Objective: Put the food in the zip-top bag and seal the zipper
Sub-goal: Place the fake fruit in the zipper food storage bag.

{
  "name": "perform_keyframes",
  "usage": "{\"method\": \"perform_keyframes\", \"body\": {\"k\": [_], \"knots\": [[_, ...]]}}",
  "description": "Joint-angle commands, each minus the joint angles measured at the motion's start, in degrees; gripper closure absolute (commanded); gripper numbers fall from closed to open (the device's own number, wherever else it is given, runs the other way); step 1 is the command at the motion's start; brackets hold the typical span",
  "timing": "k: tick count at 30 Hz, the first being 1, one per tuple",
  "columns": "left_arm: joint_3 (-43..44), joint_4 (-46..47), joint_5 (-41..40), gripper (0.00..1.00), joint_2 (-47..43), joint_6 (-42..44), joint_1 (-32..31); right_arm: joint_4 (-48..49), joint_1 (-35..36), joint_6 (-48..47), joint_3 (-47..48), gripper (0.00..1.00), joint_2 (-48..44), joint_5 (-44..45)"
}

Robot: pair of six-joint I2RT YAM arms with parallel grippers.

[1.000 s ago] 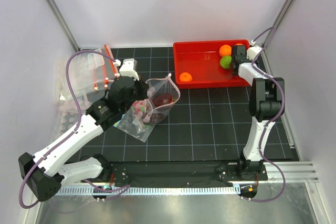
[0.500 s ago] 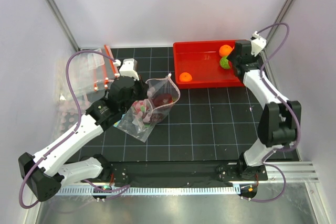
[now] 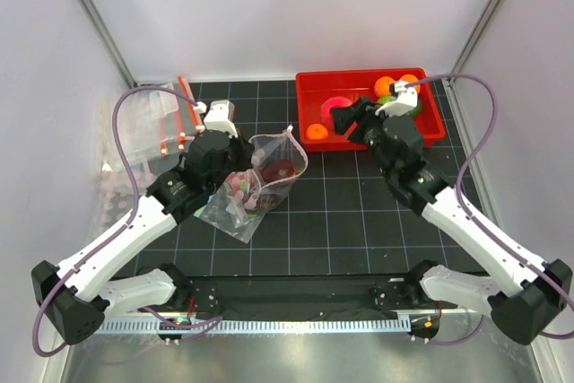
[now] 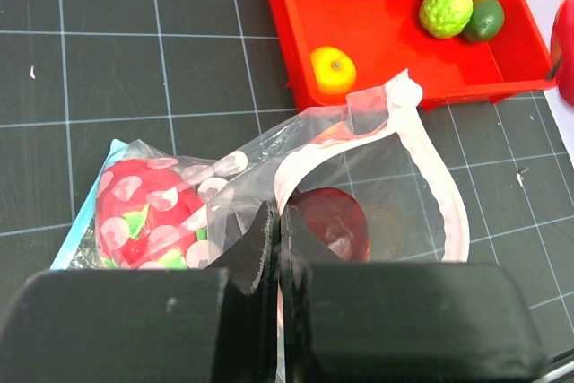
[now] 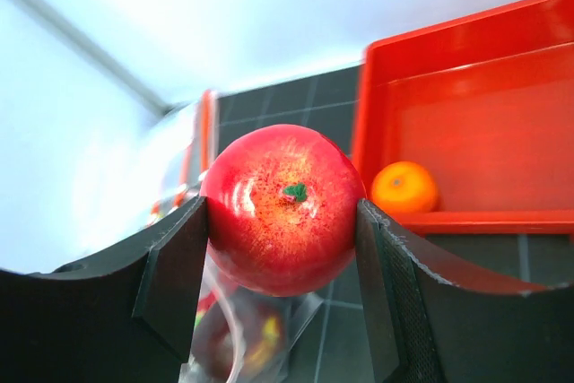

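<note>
Apple (image 5: 282,208), red, clamped between fingers of right end effector (image 3: 344,117), aloft over front rim of red tray (image 3: 316,87). Zip-top bag (image 3: 238,213) on tabletop (image 3: 359,221) to its left, long axis diagonal, mouth facing tray. Left end effector (image 4: 276,239) pinched tight on mouth edge beside zipper (image 4: 448,208), propping it open. Dragon fruit (image 4: 143,213) already inside.

I see bare black gridded counter (image 3: 350,213) between the red plastic tray (image 3: 359,75) and the polka-dotted clear plastic bag (image 4: 215,208). The bag's mouth gapes toward the tray. My left claw (image 4: 276,221) crowds its near rim, and a dark red fruit (image 4: 332,221) lies inside the mouth. My right claw (image 3: 345,117), filled by a glossy red round toy fruit (image 5: 282,208), hangs over the tray's left end.
</note>
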Motion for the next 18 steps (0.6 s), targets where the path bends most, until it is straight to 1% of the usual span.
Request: {"method": "perform_keyframes", "body": {"k": [1,2,6,7,13,14,15,18], "knots": [[0.7,2.9,0.3,1.00,-0.7,0.4,0.0,10.3,2.1,-2.0,-5.3,0.78,-2.5,-7.9],[0.7,2.9,0.4,1.00,-0.5,0.4,0.0,11.4,2.3,-2.7,-5.7,0.78,-2.5,-11.6],[0.7,3.0,0.3,1.00,-0.4,0.4,0.0,15.2,5.0,-6.0,-5.7,0.78,-0.9,-17.3],[0.7,3.0,0.2,1.00,-0.3,0.4,0.0,15.8,7.1,-7.7,-5.7,0.78,-0.6,-17.7],[0.6,3.0,-0.4,1.00,-0.8,0.6,0.0,18.8,13.9,-15.0,-5.7,0.78,1.1,-19.7],[0.6,2.9,-0.5,1.00,-0.9,0.6,0.0,18.9,14.5,-15.7,-5.7,0.77,1.1,-19.6],[0.5,3.0,-0.6,1.00,-1.0,0.6,0.0,19.1,14.8,-16.5,-5.8,0.77,1.2,-21.5],[0.5,3.0,-0.6,1.00,-1.4,0.6,0.0,18.8,16.1,-17.5,-5.6,0.76,1.7,-20.6]]}}
